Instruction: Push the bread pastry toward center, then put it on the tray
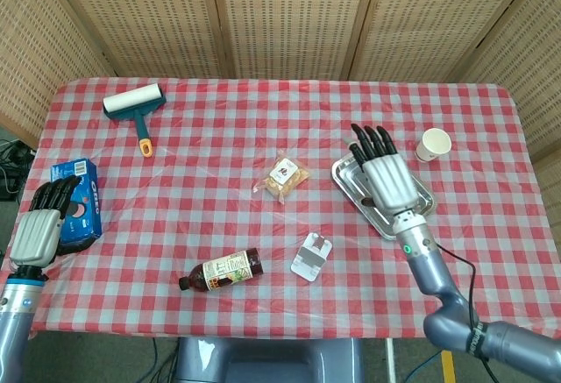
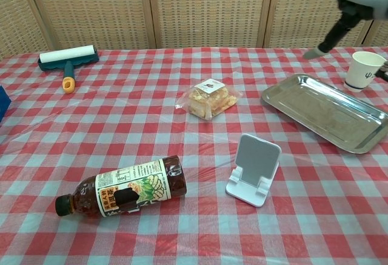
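Nearest the front edge of the table (image 1: 219, 304) lies a brown bottle (image 1: 221, 271) on its side; its label has printing I cannot read. Just right of it stands a white phone stand (image 2: 254, 169). My left hand (image 1: 39, 225) hangs at the left edge with fingers loosely apart, holding nothing, beside a blue box (image 1: 77, 201) whose lettering reads OREO.

My right hand (image 1: 384, 173) is raised above the tray (image 2: 327, 112), fingers spread and straight, empty. The tray sits toward the right edge, bare metal, nothing in it.

The bread pastry (image 1: 283, 178) lies near the table's middle, well left of the tray. It is wrapped in clear film with a small white sticker on top, the mark on it unreadable. I judge it light, soft and easily squashed, the wrap slick; I would nudge it with flat fingers against its side, then pick it up across the short sides with a gentle hold.

Farther back, a paper cup (image 1: 433, 145) stands beyond the tray and a lint roller (image 1: 134, 105) lies near the far left corner.
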You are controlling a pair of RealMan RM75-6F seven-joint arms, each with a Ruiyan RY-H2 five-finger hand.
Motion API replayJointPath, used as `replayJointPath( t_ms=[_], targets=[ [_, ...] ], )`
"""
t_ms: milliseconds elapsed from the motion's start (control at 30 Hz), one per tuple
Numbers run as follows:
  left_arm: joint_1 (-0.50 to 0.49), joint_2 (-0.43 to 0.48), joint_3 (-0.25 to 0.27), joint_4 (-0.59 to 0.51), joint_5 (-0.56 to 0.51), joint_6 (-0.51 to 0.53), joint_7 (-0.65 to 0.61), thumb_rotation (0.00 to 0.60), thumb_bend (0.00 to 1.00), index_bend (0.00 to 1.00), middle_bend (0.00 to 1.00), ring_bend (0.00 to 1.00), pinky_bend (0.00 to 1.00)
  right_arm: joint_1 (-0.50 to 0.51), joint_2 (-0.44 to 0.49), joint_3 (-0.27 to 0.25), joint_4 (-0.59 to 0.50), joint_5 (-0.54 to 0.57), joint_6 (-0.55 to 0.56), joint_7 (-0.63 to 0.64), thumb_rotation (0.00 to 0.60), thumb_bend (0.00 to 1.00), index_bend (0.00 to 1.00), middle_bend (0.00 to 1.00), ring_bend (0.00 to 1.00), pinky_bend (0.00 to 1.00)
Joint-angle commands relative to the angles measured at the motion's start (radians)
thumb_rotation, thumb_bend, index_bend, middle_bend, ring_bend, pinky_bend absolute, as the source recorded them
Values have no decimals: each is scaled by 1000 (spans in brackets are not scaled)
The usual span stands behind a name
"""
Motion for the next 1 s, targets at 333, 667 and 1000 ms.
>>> replayJointPath(
  t_ms=[333, 667, 1000],
  targets=[
    [-2, -4, -25, 29, -6, -55, -24, 600, 0, 0, 0, 0, 0, 242, -142, 26, 181, 301, -273, -80, 600, 60, 86, 0, 0, 0],
    [5, 7, -35, 29, 11, -66, -55, 600, 0, 0, 0, 0, 0, 388, -209, -1, 314, 488, -417, -108, 600, 84, 96, 0, 0, 0],
    [8, 8, -39, 32, 25, -82, -60, 600, 0, 0, 0, 0, 0, 499, -285, -54, 491, 610, -505, -86, 600, 85, 122, 0, 0, 0]
  ],
)
